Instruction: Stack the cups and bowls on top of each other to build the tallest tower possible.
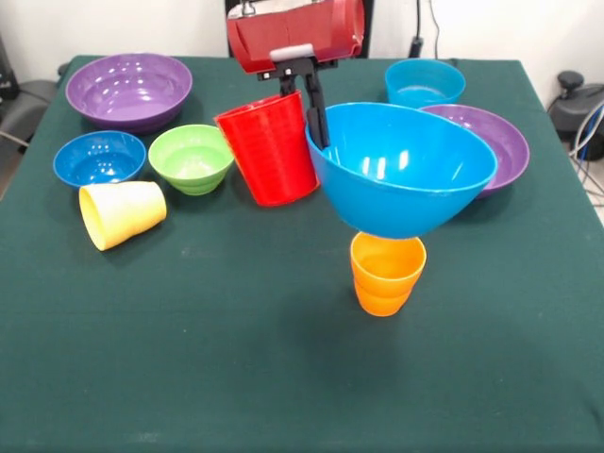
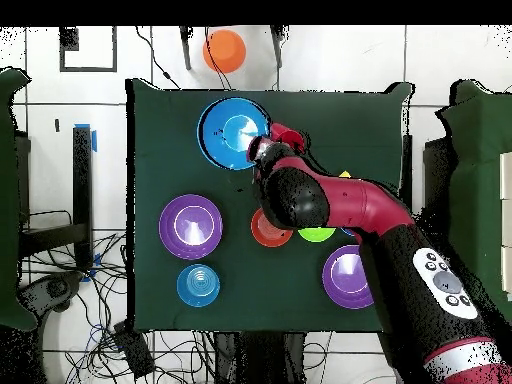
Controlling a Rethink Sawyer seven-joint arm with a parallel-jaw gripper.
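Blue plastic first, front view: the large blue bowl (image 1: 401, 170) hangs tilted from my gripper above the orange cup (image 1: 387, 274), which stands near the middle of the table (image 1: 283, 377). That cup is the whole tower so far. My gripper (image 1: 304, 118) hangs over the bowl's rim nearest the red cup (image 1: 269, 146); one dark finger (image 1: 319, 123) drops inside the bowl wall and the other appears to run outside it, so I judge my fingers closed on that rim, though the contact itself is partly hidden. Red cup hangs tilted in my gripper just beside the bowl. Yellow cup (image 1: 121, 213) lies on its side. Green bowl (image 1: 192, 158), dark blue bowl (image 1: 99, 158), cyan bowl (image 1: 425, 83) and both purple bowls (image 1: 129, 90) (image 1: 491, 142) rest loose on the table, unstacked. Most of the task is left.

Overhead view: my arm (image 2: 340, 205) reaches from the base across the table to the blue bowl's rim. Another orange bowl (image 2: 225, 50) sits off the table, beyond its far edge. Cyan bowl and both purple bowls lie well apart from the tower.
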